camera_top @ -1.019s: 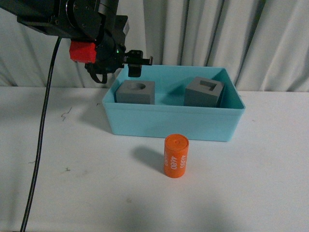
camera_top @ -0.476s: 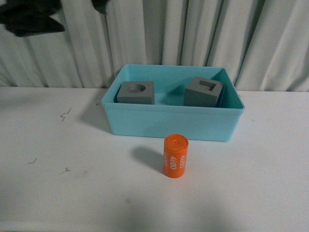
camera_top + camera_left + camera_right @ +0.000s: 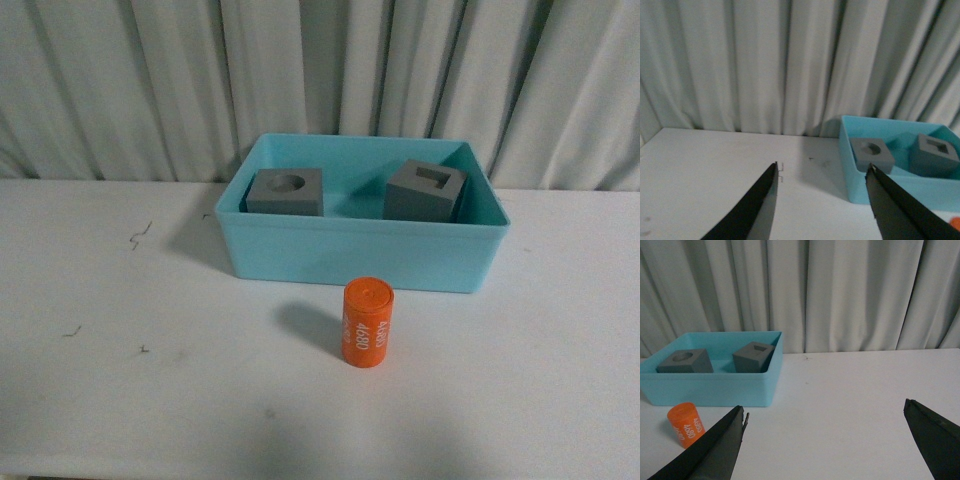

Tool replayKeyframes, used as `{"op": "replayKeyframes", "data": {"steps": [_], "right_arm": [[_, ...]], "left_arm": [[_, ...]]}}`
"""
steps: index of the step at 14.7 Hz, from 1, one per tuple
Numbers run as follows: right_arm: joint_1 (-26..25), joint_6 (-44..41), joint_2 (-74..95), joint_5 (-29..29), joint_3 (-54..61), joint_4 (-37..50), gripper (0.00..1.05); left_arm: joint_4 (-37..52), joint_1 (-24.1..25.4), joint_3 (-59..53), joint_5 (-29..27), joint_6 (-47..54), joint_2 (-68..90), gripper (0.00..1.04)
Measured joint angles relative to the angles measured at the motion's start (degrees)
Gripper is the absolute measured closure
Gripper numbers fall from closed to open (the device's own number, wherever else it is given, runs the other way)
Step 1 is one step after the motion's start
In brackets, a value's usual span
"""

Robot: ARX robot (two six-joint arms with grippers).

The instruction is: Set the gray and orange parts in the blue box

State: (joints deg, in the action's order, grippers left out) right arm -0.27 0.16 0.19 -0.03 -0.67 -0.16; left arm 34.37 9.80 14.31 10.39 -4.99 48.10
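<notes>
Blue box (image 3: 360, 262) at the middle of a white table (image 3: 110, 380), long side toward the front camera, pale curtain (image 3: 150, 80) behind. Inside it, two gray cubes, both resting on the box floor. Round-holed cube (image 3: 285, 193) at the left end, close to the left wall. Cube with the rectangular hole (image 3: 425, 192) toward the right end, turned a little askew (one corner pointing forward). Well apart from each other, blue floor showing between.

Orange cylinder (image 3: 367, 323) outside the box, upright on the table just in front of the near wall, not touching it. White lettering running up its side, faint shadow to its left. A few small dark marks (image 3: 140, 235) on the table at the left.

Both grippers seen only from their own wrist cameras. Left gripper (image 3: 822, 166) partly open, two dark fingers (image 3: 757, 207) a moderate distance apart, gripping nothing, over the table off the left side of the box (both cubes in sight beyond one finger, a sliver of orange at the picture's edge).

Right gripper (image 3: 825, 406) wide open and likewise holding nothing, over the table on the box's right side. Box, both cubes and the cylinder all visible past one finger (cylinder looking tilted in that view, upright in the front one).
</notes>
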Motion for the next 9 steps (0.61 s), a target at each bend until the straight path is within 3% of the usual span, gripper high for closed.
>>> {"op": "replayKeyframes", "data": {"steps": [3,4,6,9], "right_arm": [[0.0,0.0,0.02,0.02,0.0,-0.04,0.06],[0.0,0.0,0.02,0.02,0.0,-0.04,0.06],[0.0,0.0,0.02,0.04,0.0,-0.07,0.06],[0.0,0.0,0.02,0.02,0.0,-0.07,0.06]], "left_arm": [[-1.03,-3.19,-6.36,-3.91,3.85,-6.58,0.93],[-2.12,-4.17,-7.39,-4.61,4.02,-9.14,1.03],[-4.87,-9.66,-9.62,-9.94,4.11,-13.2,1.03],[-9.01,-9.7,-11.34,-10.47,4.17,-19.5,1.03]]}}
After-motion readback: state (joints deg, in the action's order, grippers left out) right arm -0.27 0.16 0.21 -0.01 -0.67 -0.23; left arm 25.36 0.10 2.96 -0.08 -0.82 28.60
